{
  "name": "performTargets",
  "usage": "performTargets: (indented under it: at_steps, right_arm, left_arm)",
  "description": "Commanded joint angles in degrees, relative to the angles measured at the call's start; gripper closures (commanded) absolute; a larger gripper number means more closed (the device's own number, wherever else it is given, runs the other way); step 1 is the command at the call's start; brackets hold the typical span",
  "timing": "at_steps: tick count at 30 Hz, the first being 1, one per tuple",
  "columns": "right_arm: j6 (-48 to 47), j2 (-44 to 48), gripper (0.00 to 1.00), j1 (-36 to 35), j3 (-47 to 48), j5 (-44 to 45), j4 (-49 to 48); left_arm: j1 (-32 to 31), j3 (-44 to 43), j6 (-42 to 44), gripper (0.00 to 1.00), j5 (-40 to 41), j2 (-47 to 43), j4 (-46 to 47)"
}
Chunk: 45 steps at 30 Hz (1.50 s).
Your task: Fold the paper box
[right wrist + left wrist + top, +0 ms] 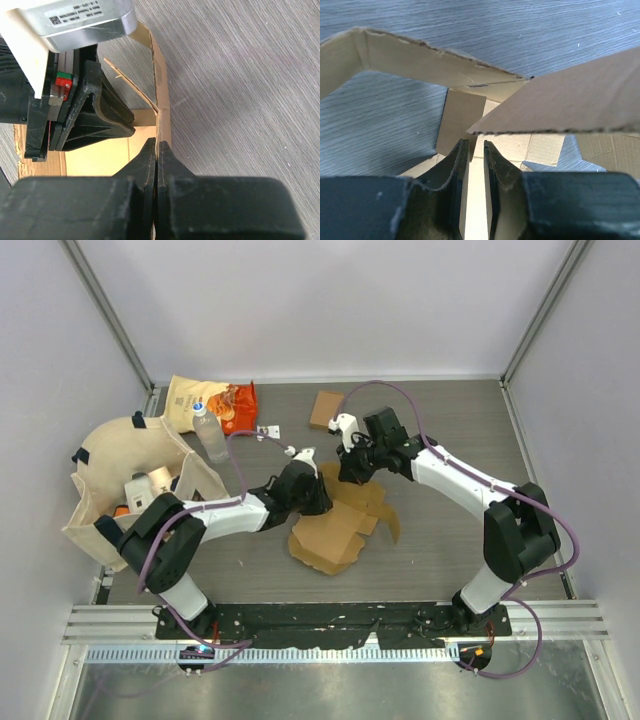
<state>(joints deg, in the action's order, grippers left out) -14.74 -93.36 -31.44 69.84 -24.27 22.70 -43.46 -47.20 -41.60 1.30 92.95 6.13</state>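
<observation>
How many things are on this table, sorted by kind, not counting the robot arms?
Cardboard pieces: 2 (unfolded box, small block)
Snack bag: 1
Plastic bottle: 1
Cloth tote bag: 1 (contents mostly hidden, not counted)
Total: 5

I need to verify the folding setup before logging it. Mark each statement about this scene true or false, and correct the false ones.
1. The right hand is shut on a wall of the cardboard box. True.
2. The water bottle is to the right of the box. False: it is to the left, beside the tote bag.
3. The box is folded fully shut. False: it lies open, its flaps spread and partly raised.
4. The snack bag lies at the back left of the table. True.
5. The left hand shows only a narrow gap between its fingers. True.
</observation>
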Motion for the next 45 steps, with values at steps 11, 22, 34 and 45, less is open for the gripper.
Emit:
performTargets:
  at_steps: [11,22,34,45]
  right_arm:
    - [-9.86,5.12,0.99,-2.13,-3.22,6.60,-2.13]
    - [-13.03,5.73,0.99,-5.65,-4.72,11.18,-3.45]
    - [-11.19,7.67,0.97,-7.32,-6.91,14.95,-8.71]
    - [-3.34,11.97,0.99,-7.50,-9.02,17.16,-8.45]
  left_arm:
    - [-0.13,11.69,5.48,0.40,12.66,-19.81,11.17]
    - [0.04,4.58,12.51,0.32,15.93,-15.61,15.49]
    - [-0.04,4.83,21.91,0.84,10.93,-12.09,21.80]
    - [-1.10,9.85,23.42,0.84,10.66,-15.86,27.89]
